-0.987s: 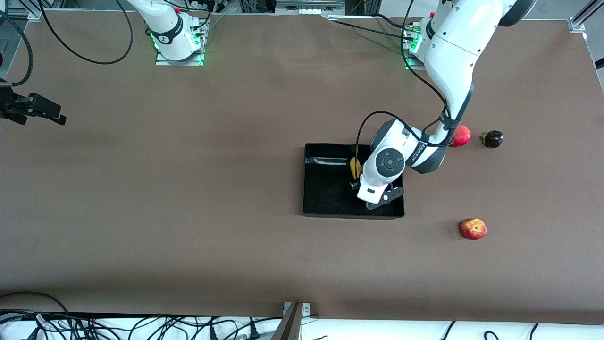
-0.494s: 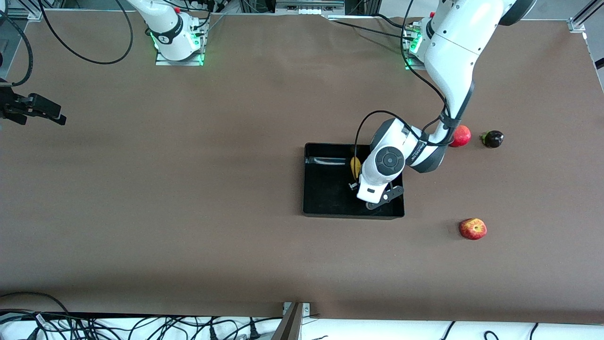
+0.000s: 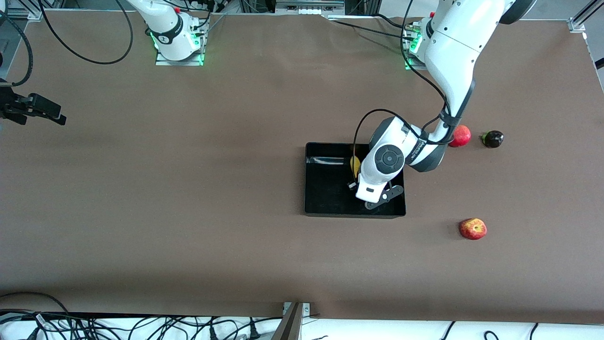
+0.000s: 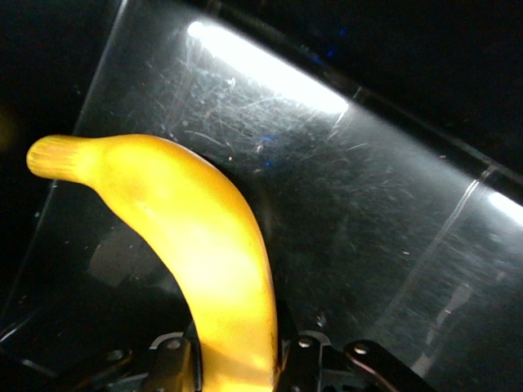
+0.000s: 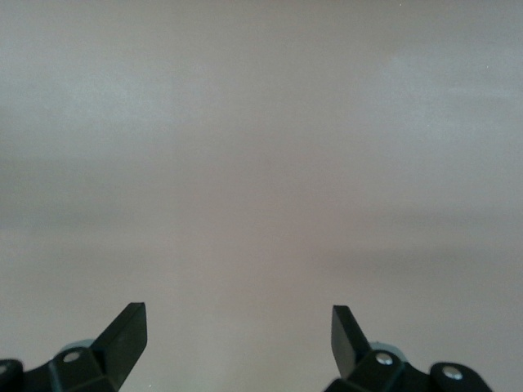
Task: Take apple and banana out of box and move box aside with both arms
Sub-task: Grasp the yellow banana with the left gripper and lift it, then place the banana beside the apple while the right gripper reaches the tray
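Banana (image 4: 204, 261), long, curved, yellow: we record it clamped near its middle between the fingers of the left gripper (image 4: 237, 367), one tip reaching over the glossy, scratched inner wall of the black tray (image 4: 384, 220). In the front view we see only a short yellow stretch of the banana (image 3: 354, 164) beside the left arm's wrist, inside the tray (image 3: 325, 189), near the tray wall that faces the robots' bases; whether it rests on the tray floor we cannot tell. Tray: shallow, rectangular, black, sitting on the brown counter (image 3: 188, 189) toward the left arm's end of it. Left gripper (image 3: 362, 196): low over the tray's interior, largely hidden under its own wrist in the front view. Apple (image 3: 473, 228), small, red with yellowish streaks: we log it on the counter outside the tray, nearer to the front camera than the tray and closer to the left arm's end. Pomegranate (image 3: 461, 135), round, red: on the counter just beside the left arm's forearm, farther from the front camera than the apple. Small dark fruit with a green stem (image 3: 492, 138): near the pomegranate, apart from it. Right gripper (image 5: 237, 339): spread wide with nothing between its fingers, over bare counter; the right arm waits at its own end of the counter.
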